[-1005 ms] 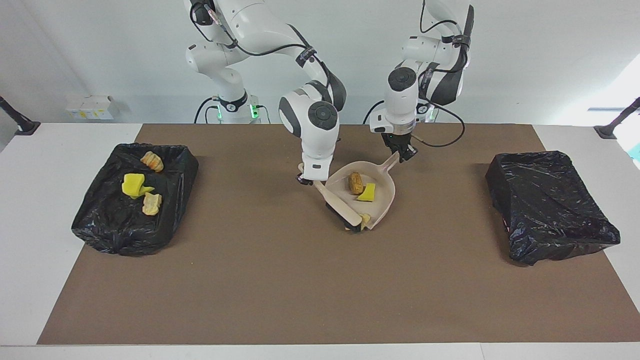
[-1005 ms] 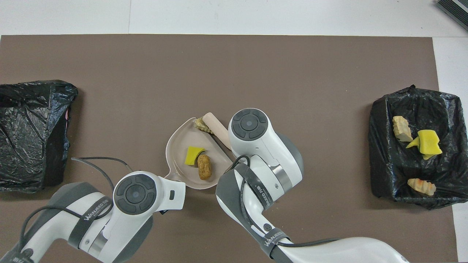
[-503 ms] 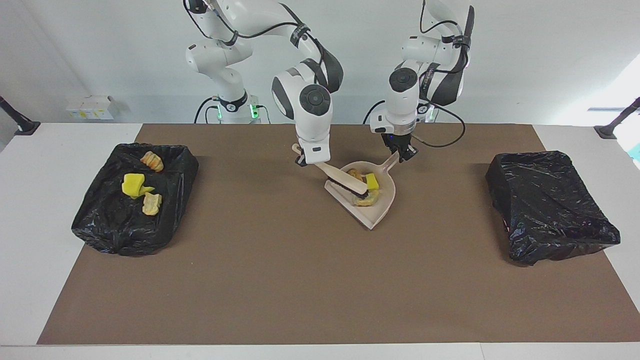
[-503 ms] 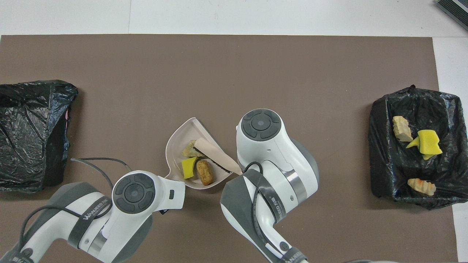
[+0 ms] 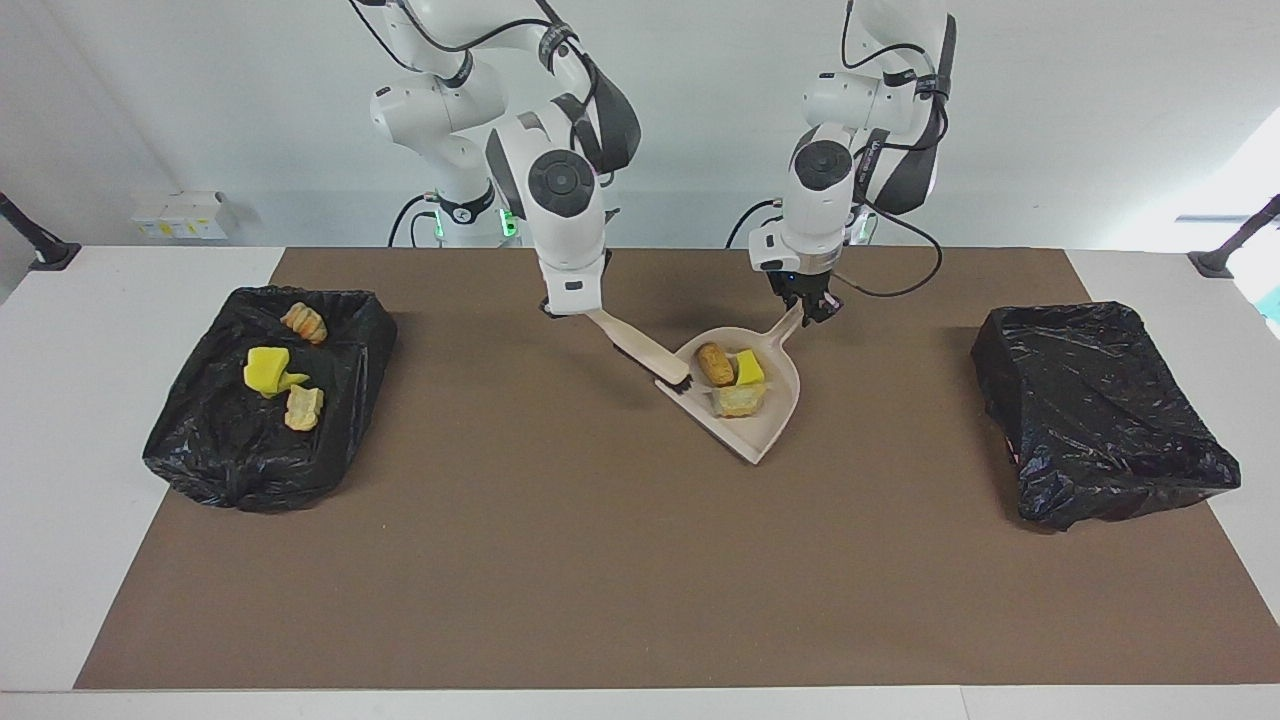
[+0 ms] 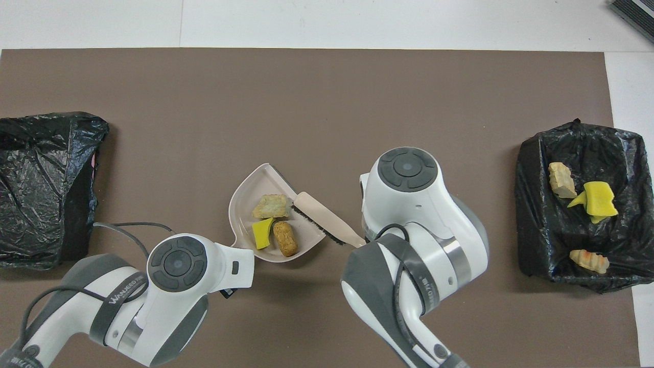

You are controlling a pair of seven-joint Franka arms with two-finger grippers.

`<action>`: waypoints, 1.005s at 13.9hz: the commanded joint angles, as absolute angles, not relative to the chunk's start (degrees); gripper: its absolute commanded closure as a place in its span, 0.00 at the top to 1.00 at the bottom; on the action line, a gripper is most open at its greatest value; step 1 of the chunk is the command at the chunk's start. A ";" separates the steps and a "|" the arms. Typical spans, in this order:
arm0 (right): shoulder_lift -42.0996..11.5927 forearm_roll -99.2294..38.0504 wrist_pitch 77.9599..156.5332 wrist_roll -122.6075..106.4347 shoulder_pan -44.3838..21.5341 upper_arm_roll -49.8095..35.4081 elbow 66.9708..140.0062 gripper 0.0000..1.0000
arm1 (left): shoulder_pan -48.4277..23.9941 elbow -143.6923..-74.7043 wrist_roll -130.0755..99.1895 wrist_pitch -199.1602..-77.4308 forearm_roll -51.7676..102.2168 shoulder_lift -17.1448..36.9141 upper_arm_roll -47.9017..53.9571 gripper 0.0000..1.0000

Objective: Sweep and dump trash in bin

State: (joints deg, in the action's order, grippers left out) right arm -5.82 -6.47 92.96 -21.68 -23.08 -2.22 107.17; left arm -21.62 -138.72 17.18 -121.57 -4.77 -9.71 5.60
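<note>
My left gripper (image 5: 812,306) is closed on the handle of the dustpan (image 5: 775,415). My right gripper (image 5: 572,300) is closed on the brush (image 5: 645,352), whose bristle end sits at the dustpan's open edge. In the dustpan I see three bits of trash (image 5: 735,382): a brown bread lump, a yellow-green sponge scrap and a pale crumbly piece. More trash lies in the bin (image 5: 340,440) toward the right arm's end, well apart from the dustpan.
</note>
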 commanded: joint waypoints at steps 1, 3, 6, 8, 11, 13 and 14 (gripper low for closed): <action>-2.91 -3.69 89.22 -13.40 -23.02 -3.07 108.19 0.00 | -15.32 -136.16 17.31 -117.97 -2.82 -11.95 5.36 0.00; -1.33 -3.95 89.38 -1.20 -25.47 -3.25 109.77 0.00 | -11.27 -131.68 17.40 -111.83 -2.20 -12.57 5.36 0.00; 2.80 -8.07 94.37 13.58 -29.70 -3.34 116.25 0.00 | -3.45 -125.70 17.84 -107.93 -2.20 -12.57 5.36 0.00; 5.53 -9.23 99.03 21.05 -33.55 -3.34 122.14 0.00 | 1.12 -122.62 19.15 -105.05 -2.20 -12.39 5.27 0.00; 5.72 -9.23 108.78 35.90 -41.72 -3.43 126.91 0.00 | 11.03 -119.45 28.61 -101.01 -2.11 -12.04 5.27 0.00; 3.70 -9.32 113.01 39.54 -44.54 -3.43 127.27 0.00 | 18.33 -118.92 41.67 -100.63 -1.85 -11.87 5.19 0.00; 2.21 -9.32 115.38 40.94 -46.47 -3.43 127.27 0.00 | 21.94 -118.74 47.49 -101.07 -1.85 -11.87 5.10 0.00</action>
